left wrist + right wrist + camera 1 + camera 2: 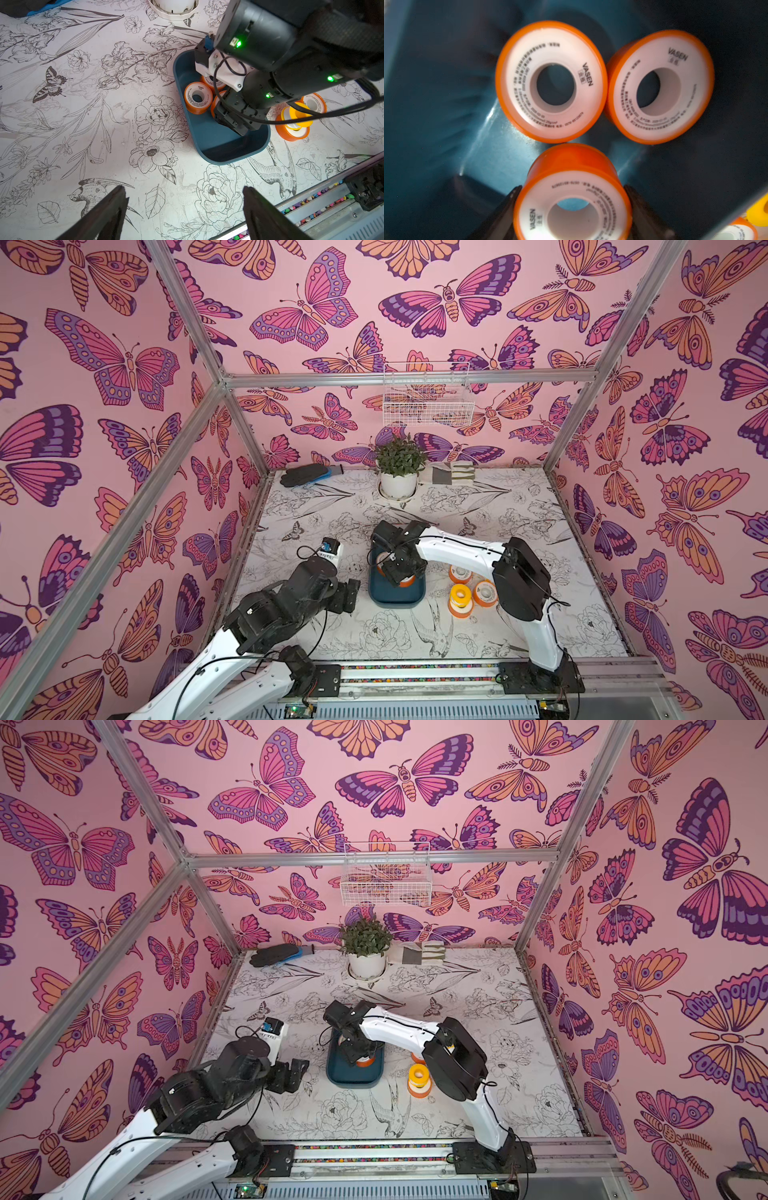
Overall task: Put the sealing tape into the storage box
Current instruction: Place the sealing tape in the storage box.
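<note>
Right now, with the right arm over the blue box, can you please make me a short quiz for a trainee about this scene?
1. True or false: the left gripper holds a spool.
2. How many orange spools are inside the storage box, counting the one in the right gripper?
3. The yellow spool rests on: A) the box floor, B) another spool, C) the table.
Key: 1 false; 2 three; 3 B.

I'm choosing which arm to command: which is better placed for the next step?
Right. The right tool grips an orange tape spool low inside the teal storage box, beside two spools; it likely only needs to release. The left tool is open, empty, outside the box.
</note>
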### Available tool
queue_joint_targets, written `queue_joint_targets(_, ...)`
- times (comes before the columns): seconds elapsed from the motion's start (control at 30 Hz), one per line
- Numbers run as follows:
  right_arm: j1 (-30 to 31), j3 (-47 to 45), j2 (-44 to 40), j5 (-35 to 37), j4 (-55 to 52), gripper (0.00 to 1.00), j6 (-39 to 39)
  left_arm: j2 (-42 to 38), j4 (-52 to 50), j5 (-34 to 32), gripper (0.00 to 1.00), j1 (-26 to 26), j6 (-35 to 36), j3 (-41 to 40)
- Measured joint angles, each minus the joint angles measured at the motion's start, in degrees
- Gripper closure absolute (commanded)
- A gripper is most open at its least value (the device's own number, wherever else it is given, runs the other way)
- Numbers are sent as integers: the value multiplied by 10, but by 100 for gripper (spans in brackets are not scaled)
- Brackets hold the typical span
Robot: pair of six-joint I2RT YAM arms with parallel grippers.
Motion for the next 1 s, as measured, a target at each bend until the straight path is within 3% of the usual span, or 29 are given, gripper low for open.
queue_joint_targets(0.53, 2, 3, 27, 30, -2, 30, -2, 7, -5, -9, 9, 0, -5, 0)
queue_joint_targets(0.77, 2, 8, 35, 36, -2, 20, -4, 9, -7, -11, 9, 0, -5, 0)
queue_joint_targets(1.0, 2, 9, 35, 37, -2, 18, -7, 9, -9, -11, 9, 0, -5, 0)
